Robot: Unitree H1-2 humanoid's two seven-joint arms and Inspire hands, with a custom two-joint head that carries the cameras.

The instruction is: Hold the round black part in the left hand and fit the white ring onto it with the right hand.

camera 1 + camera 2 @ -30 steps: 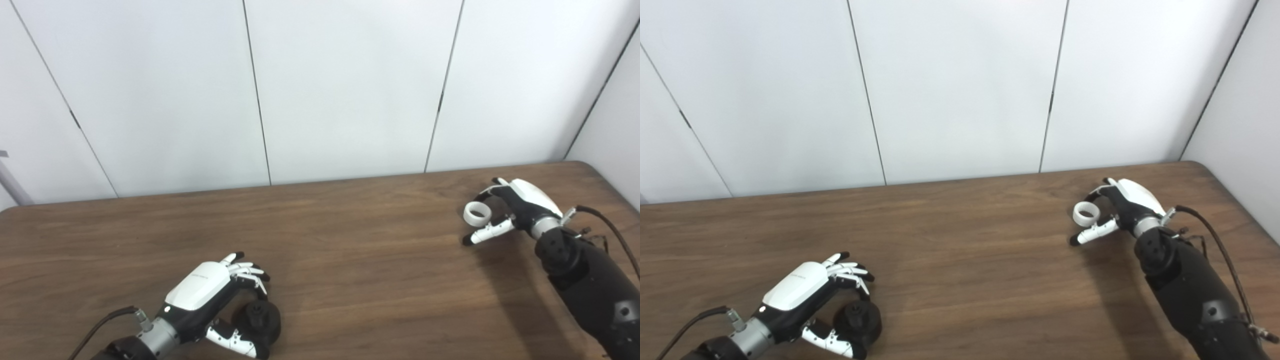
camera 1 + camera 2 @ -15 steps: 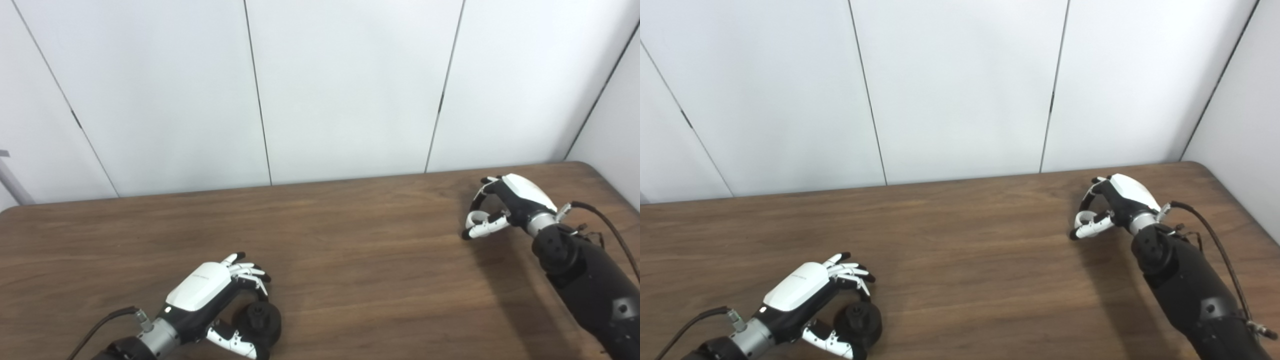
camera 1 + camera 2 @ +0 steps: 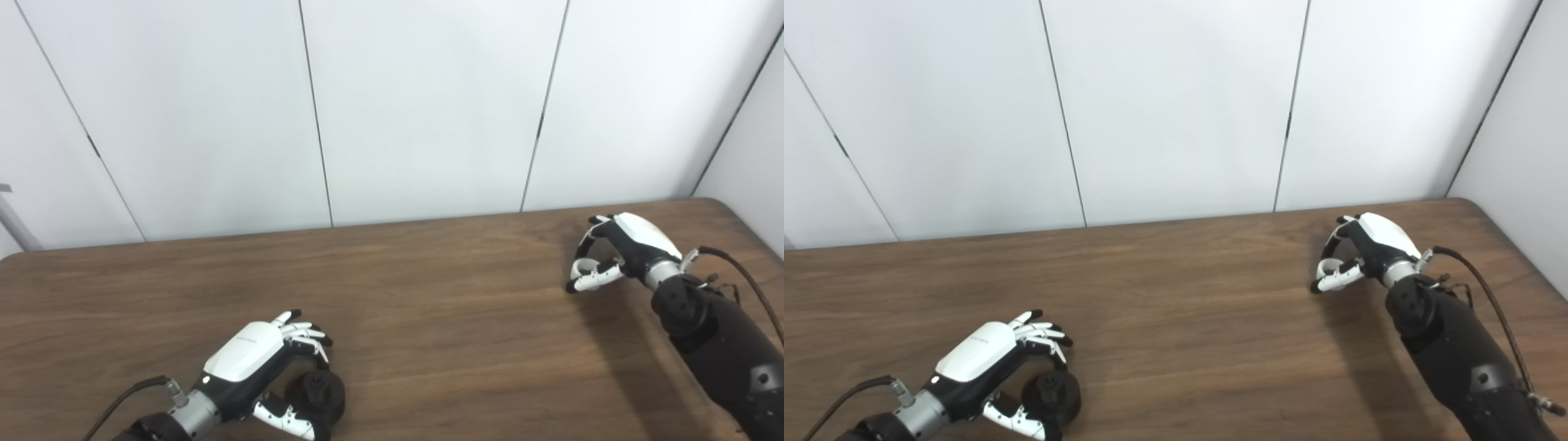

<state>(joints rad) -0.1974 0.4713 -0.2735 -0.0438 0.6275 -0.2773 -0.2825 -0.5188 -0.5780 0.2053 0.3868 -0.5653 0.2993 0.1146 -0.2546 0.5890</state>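
The round black part [image 3: 318, 393] rests on the wooden table [image 3: 429, 318] near the front left. My left hand [image 3: 260, 361] is curled around it, fingers over its far side and thumb against its near side. The part also shows in the right eye view [image 3: 1052, 393]. At the far right, my right hand [image 3: 612, 254] is closed on the white ring [image 3: 582, 267], pinched between fingers and thumb, low over the table. The ring is partly hidden by the fingers. It also shows in the right eye view [image 3: 1327, 268].
White wall panels [image 3: 422, 104] stand right behind the table's far edge. The table's rounded right corner [image 3: 729, 211] lies just beyond my right hand. A dark cable [image 3: 744, 275] runs along my right forearm.
My right hand's fingers have closed down over the white ring, which was held more openly a second ago. The left hand and the black part have not moved.
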